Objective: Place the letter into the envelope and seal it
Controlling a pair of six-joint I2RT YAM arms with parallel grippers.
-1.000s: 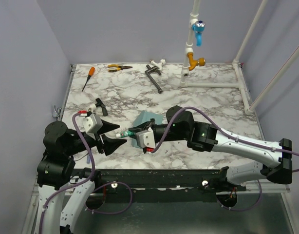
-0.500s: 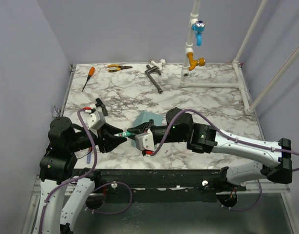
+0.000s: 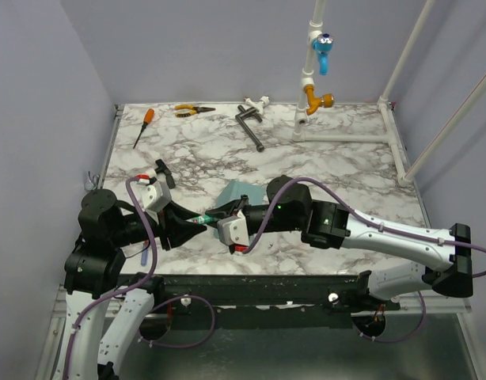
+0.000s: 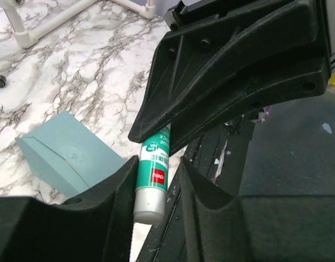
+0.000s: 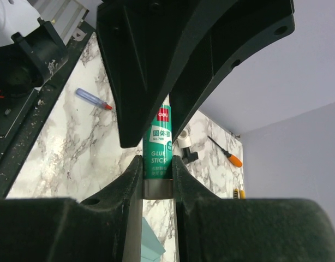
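Observation:
The teal-blue envelope [image 3: 241, 192] lies flat on the marble table; it also shows in the left wrist view [image 4: 69, 158] and the right wrist view [image 5: 151, 248]. The letter is not in view. A green glue stick [image 3: 202, 218] hangs in the air above the table's near edge. My right gripper [image 3: 213, 215] is shut on its body [image 5: 162, 144]. My left gripper [image 3: 200, 224] faces it and is open around the stick's grey end [image 4: 151, 199], with a gap at one finger. In the wrist views the left gripper [image 4: 158, 174] and the right gripper [image 5: 156, 164] each have the stick between the fingers.
An orange-handled screwdriver [image 3: 144, 125], yellow pliers [image 3: 194, 111] and a black metal tool [image 3: 249, 125] lie at the back. A white pipe frame [image 3: 306, 79] with a blue valve stands back right. A black-and-white fitting [image 3: 160, 170] lies left. A small blue screwdriver [image 5: 91, 98] lies near the front edge.
My left gripper has moved in toward the right gripper and narrowed from wide open, so its fingers now stand around the glue stick's end. The right gripper still holds the stick.

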